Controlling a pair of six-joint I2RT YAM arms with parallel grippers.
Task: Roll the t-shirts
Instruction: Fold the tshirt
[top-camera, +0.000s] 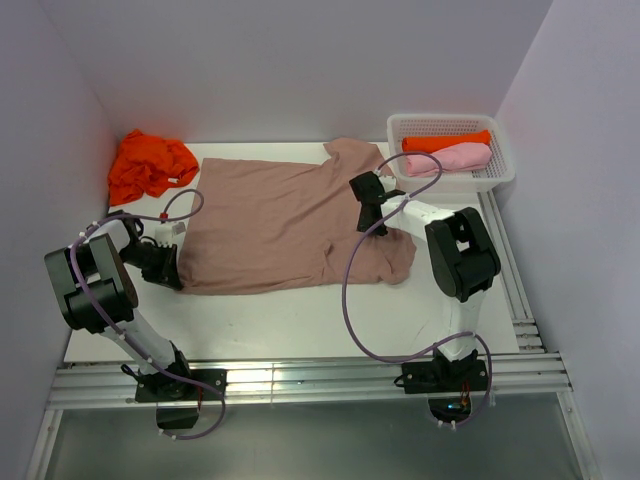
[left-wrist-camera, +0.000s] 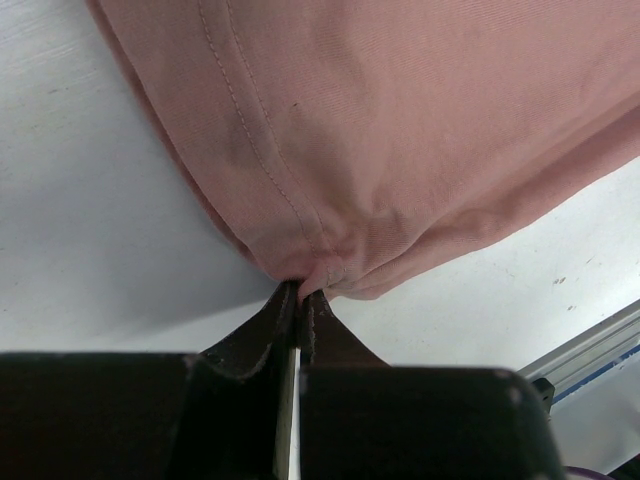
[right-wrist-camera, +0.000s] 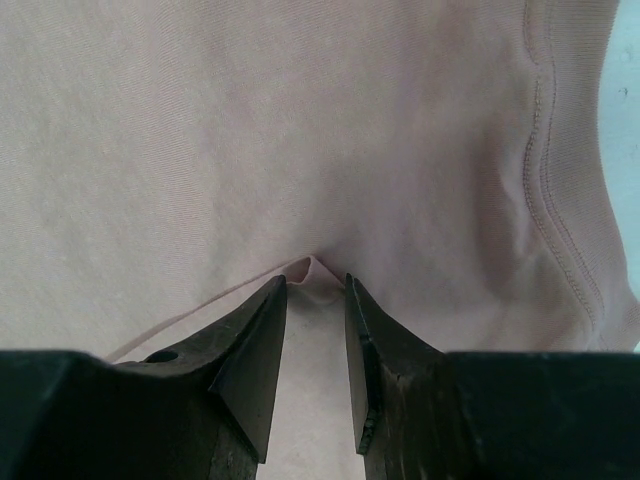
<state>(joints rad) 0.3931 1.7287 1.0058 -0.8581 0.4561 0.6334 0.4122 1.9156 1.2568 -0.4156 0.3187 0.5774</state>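
Pinkish-brown t-shirt (top-camera: 270, 220) lengthwise left-right (collar rightward)

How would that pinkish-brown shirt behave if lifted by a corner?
Probably sags limply: the pinkish-brown shirt puckers where the left tool pinches its hem. Pushed, it would likely wrinkle, not slide whole: it ridges up at the right tool.

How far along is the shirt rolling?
Done: a rolled orange shirt and a rolled pink shirt lie in the basket. In hand: the brown shirt lies flat, left gripper pinching its hem, right gripper open over it. Left: rolling it, then the crumpled orange shirt.
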